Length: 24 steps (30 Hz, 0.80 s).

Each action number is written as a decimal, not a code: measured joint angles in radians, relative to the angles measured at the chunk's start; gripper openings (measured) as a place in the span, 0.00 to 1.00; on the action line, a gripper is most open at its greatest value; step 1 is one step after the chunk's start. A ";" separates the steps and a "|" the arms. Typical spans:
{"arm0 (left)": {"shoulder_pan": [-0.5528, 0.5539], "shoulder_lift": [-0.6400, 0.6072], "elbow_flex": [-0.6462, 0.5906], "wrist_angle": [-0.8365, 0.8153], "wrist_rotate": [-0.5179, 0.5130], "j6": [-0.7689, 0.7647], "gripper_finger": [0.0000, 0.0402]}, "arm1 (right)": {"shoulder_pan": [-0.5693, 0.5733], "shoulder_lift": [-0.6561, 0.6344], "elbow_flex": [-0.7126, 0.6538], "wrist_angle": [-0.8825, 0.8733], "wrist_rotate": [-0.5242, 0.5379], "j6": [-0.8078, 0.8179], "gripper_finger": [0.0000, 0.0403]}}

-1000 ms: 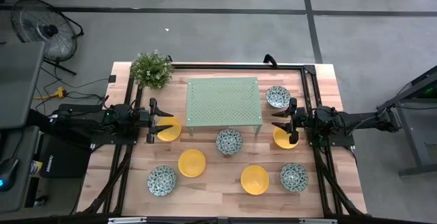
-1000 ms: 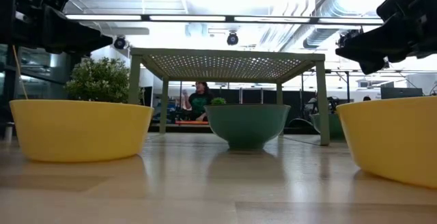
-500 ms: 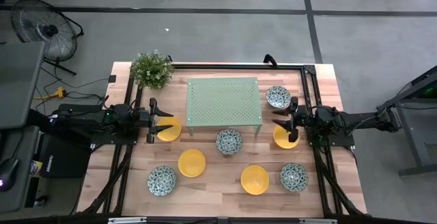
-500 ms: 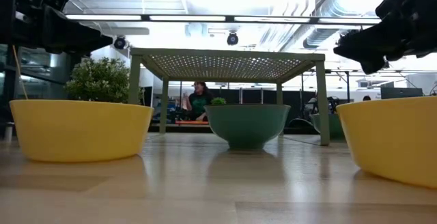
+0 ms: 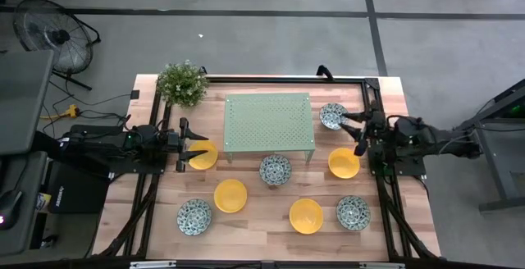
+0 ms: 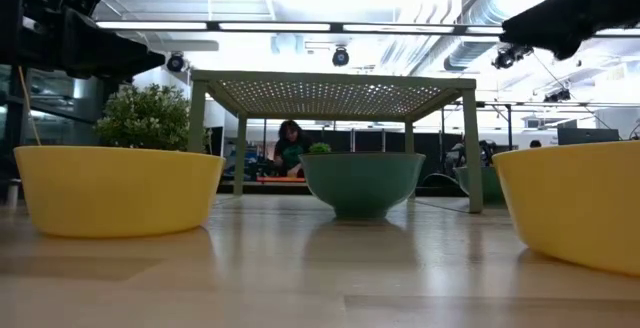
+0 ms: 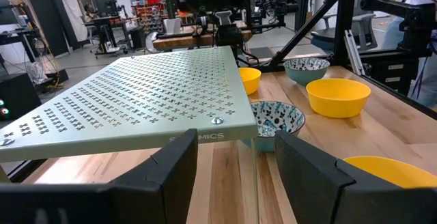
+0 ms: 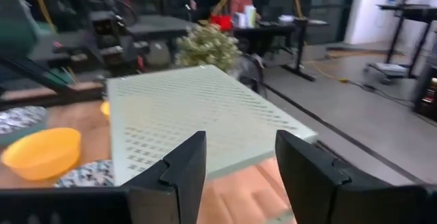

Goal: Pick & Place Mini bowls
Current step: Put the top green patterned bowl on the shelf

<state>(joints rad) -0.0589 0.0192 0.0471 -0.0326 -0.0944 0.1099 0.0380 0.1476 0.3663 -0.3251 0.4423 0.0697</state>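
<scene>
High view, nearest row first: along the near edge of the bench (image 5: 271,244) sit four mini bowls, patterned (image 5: 194,216), yellow (image 5: 230,196), yellow (image 5: 305,216) and patterned (image 5: 353,212), reading left to right. One row farther, a patterned bowl (image 5: 276,170) lies mid-bench, just in front of the pale green perforated stand (image 5: 270,122), with a yellow bowl (image 5: 203,155) to its left and another yellow bowl (image 5: 344,163) to its right. Farthest is a patterned bowl (image 5: 333,116) at the stand's right end; the leafy plant (image 5: 182,83) stands at the far left corner.

The left end effector (image 5: 184,145) hovers with fingers spread, its tips over the middle of the left yellow bowl. The right end effector (image 5: 358,131) is also spread and holds nothing. It sits between the far patterned bowl and the right yellow bowl, so the patterned bowl lies just beyond and left of its tips. The right arm looks the nearer one for that bowl.

A second ago the right end effector was over the right yellow bowl; it has since swung toward the far side, leaving that bowl uncovered. The left arm has not shifted.
</scene>
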 joint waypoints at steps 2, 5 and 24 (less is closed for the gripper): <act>0.000 0.000 0.000 0.000 0.000 0.000 0.47 | 0.000 0.023 0.062 -0.073 0.019 0.000 0.41; 0.000 0.000 0.000 0.000 0.000 0.000 0.47 | 0.000 0.076 0.145 -0.160 0.024 0.000 0.41; 0.000 0.000 0.000 0.000 0.000 0.000 0.47 | -0.012 0.481 0.556 -0.785 0.010 0.045 0.41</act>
<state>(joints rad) -0.0589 0.0193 0.0473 -0.0327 -0.0944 0.1100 0.0260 0.6284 0.9221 -1.1105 0.4523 0.1150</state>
